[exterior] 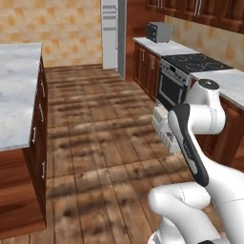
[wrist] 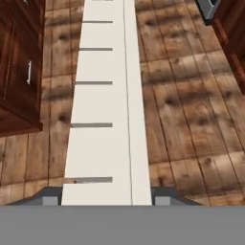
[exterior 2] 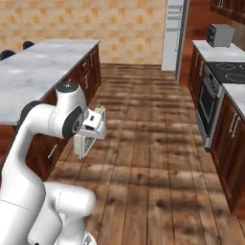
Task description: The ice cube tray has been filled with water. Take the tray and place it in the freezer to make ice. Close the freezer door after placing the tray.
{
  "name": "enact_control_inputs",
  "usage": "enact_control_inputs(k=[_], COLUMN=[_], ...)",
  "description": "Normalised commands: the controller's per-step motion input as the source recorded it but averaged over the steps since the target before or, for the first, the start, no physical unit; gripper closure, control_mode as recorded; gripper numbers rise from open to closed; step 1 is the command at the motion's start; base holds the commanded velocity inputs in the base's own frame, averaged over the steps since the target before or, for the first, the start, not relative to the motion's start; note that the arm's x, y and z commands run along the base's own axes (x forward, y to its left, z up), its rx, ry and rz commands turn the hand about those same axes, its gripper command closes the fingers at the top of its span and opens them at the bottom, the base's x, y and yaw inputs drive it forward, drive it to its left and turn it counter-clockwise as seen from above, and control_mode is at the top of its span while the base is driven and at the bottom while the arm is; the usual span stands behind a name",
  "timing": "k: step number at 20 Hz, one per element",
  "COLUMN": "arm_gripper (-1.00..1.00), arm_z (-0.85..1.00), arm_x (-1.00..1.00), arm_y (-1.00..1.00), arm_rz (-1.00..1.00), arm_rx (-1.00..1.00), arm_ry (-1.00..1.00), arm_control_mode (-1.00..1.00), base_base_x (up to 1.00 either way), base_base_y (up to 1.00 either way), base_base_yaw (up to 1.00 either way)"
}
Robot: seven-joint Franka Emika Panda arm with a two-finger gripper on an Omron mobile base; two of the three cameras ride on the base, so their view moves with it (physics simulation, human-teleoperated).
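Note:
My gripper (wrist: 107, 198) is shut on the ice cube tray (wrist: 103, 105), a long pale tray with square cells that runs away from the fingers over the wooden floor. In the left base view the tray (exterior: 163, 127) sticks out to the left of my forearm, held up in the air. The right base view has the gripper (exterior 2: 93, 127) in front of my upper arm, with the tray (exterior 2: 83, 146) seen edge-on. The freezer (exterior: 109, 33) stands open at the far end of the kitchen, white shelves showing (exterior 2: 174, 33). I cannot tell the freezer door apart from the compartment.
A marble-topped island (exterior: 16, 86) with dark wood cabinets lies on the left. On the right a counter run holds a stove with oven (exterior: 178, 78) and a toaster oven (exterior: 158, 32). Wooden floor (exterior: 105, 124) stretches between them toward the freezer.

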Motion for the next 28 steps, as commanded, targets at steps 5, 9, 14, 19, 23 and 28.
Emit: enact_control_inputs(k=[5, 9, 14, 19, 23, 28], arm_gripper=[1.00, 1.00, 1.00, 1.00, 1.00, 1.00], arm_z=[0.00, 0.00, 0.00, 0.00, 0.00, 0.00], arm_x=[0.00, 0.00, 0.00, 0.00, 0.00, 0.00], arm_y=[0.00, 0.00, 0.00, 0.00, 0.00, 0.00], arm_rz=[0.00, 0.00, 0.00, 0.00, 0.00, 0.00], arm_rx=[0.00, 0.00, 0.00, 0.00, 0.00, 0.00], arm_ry=[0.00, 0.00, 0.00, 0.00, 0.00, 0.00], arm_control_mode=[1.00, 1.00, 1.00, 1.00, 1.00, 1.00], base_base_x=[1.00, 1.00, 1.00, 1.00, 1.00, 1.00], base_base_y=[-0.31, -0.31, -0.27, -0.15, -0.03, -0.12], base_base_yaw=[0.16, 0.11, 0.01, 0.00, -0.01, 0.00])
